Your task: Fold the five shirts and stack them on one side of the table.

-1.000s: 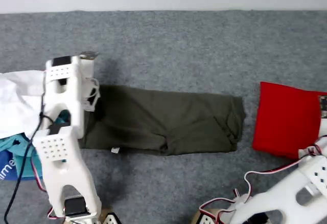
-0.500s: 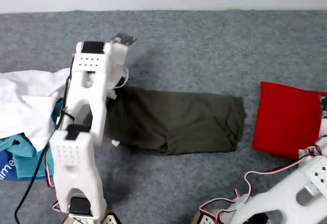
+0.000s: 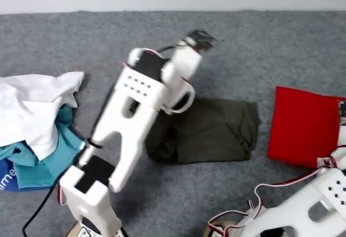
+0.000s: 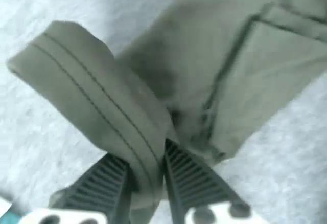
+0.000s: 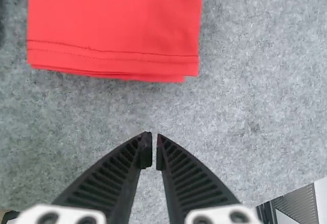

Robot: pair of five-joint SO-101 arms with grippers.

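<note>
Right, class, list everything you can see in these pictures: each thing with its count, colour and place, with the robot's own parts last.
Folded shirt: one, red, lying flat at the right side of the table.
Half-folded shirt: one, olive green, middle of the table, one hem lifted.
Crumpled shirt: one, white, top of the heap at the left edge.
Teal shirt: one, teal, under the white one.
Blue cloth: one, blue, under the heap.
Table cover: one, grey, under everything.
Left gripper: one, black fingers, shut on the olive hem.
Right gripper: one, black fingers, shut and empty, over the cover beside the red shirt.
</note>
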